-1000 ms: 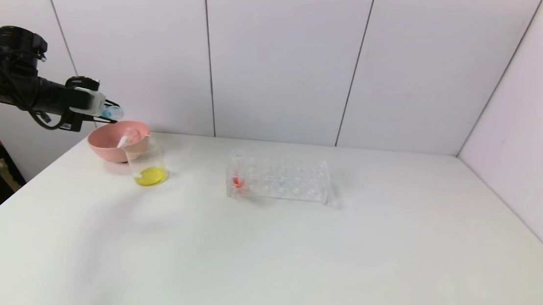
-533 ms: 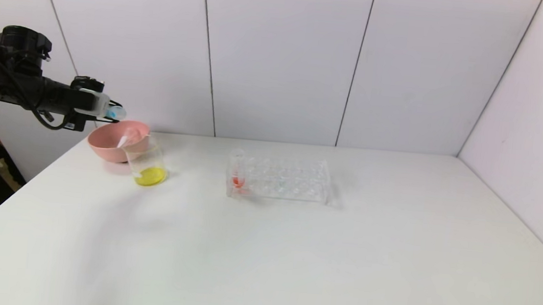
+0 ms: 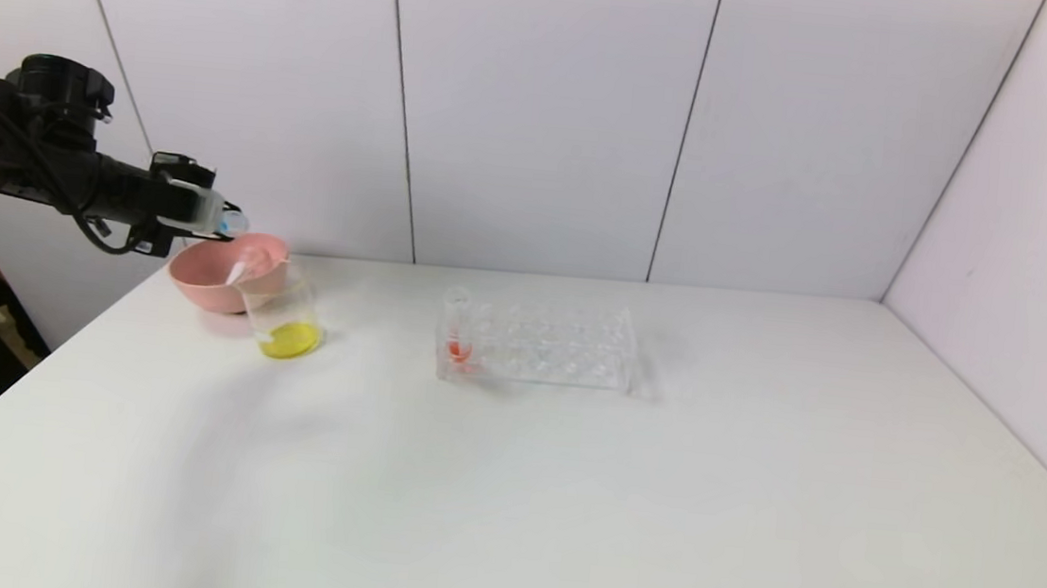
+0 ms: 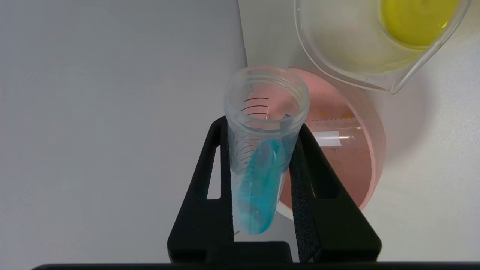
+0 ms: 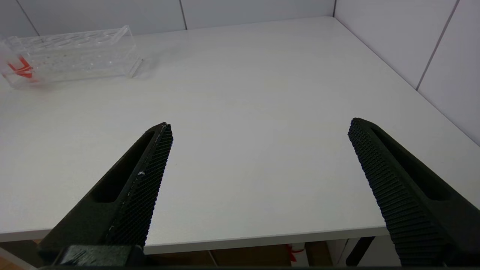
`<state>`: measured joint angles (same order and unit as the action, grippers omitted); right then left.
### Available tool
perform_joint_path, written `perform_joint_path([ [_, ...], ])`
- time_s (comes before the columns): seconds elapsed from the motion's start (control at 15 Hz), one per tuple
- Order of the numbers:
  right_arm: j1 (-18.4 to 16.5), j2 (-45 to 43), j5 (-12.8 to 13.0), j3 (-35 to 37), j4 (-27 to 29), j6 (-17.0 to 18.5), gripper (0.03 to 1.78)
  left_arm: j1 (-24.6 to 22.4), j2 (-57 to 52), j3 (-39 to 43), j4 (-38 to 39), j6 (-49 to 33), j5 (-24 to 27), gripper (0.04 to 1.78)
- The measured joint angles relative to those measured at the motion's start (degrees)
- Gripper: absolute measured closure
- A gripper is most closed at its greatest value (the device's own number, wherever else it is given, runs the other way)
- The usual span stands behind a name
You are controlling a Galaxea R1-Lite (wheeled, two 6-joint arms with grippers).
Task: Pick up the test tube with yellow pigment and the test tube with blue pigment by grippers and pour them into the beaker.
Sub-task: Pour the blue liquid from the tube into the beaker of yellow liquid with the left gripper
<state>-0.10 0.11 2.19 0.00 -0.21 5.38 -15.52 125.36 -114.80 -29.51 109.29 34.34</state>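
Far left of the white desk (image 3: 563, 487): the left gripper (image 4: 264, 150) hangs above the far rim of a pink bowl (image 3: 212, 281), its fingers (image 4: 210, 180) closed tight on the test tube with blue pigment (image 4: 262, 161). The tube lies tilted, open mouth forward, blue liquid pooled along its lower side. Just right of and nearer than the bowl, touching it, stands the beaker (image 3: 286, 316) with yellow liquid at its bottom. A clear empty tube (image 4: 333, 137) lies inside the bowl. Near the desk's middle sits a clear rack (image 3: 538, 345) holding one tube of red-orange liquid (image 3: 457, 345) at its left end. The right gripper (image 5: 258, 150) is held above the desk's height, fingers spread wide and holding nothing.
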Motion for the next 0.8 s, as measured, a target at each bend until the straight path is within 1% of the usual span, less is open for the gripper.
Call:
perform_joint_path([
  [0.8,0.0,0.0,0.0,0.0,0.0,0.0,0.10,1.0,-0.1,0.0,-0.1,5.9,-2.8,1.37],
])
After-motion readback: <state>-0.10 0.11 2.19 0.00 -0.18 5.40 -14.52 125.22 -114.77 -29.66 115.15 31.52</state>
